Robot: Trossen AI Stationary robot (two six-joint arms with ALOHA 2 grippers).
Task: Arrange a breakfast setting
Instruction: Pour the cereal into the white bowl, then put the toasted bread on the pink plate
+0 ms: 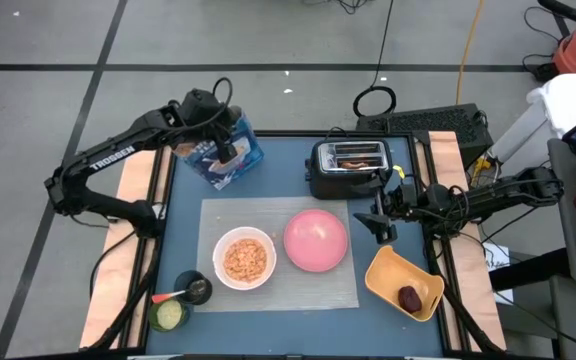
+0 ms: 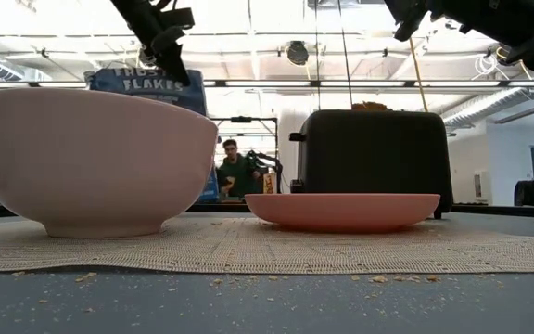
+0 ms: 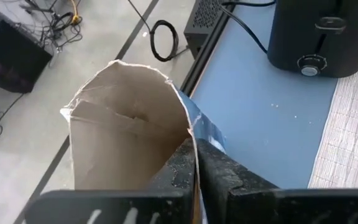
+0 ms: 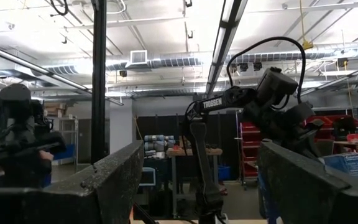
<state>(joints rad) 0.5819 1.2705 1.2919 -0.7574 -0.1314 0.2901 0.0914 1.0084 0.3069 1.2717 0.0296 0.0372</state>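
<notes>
Left gripper (image 1: 230, 150) jaws pinched shut on the top wall of the open blue cereal box (image 1: 224, 152), which stands at the table's far left corner, off the grey mat (image 1: 268, 292). Right gripper (image 1: 380, 226) hangs in the air with jaws wide apart and nothing between them, just beside the black toaster (image 1: 346, 166) holding toast slices (image 1: 358, 157); the pink plate (image 1: 315, 240) sits close below-left of those jaws. White bowl (image 1: 244, 258) of flakes on the mat beside the plate; dark red fruit (image 1: 409, 297) lies in the yellow dish (image 1: 383, 278) near the right jaws.
</notes>
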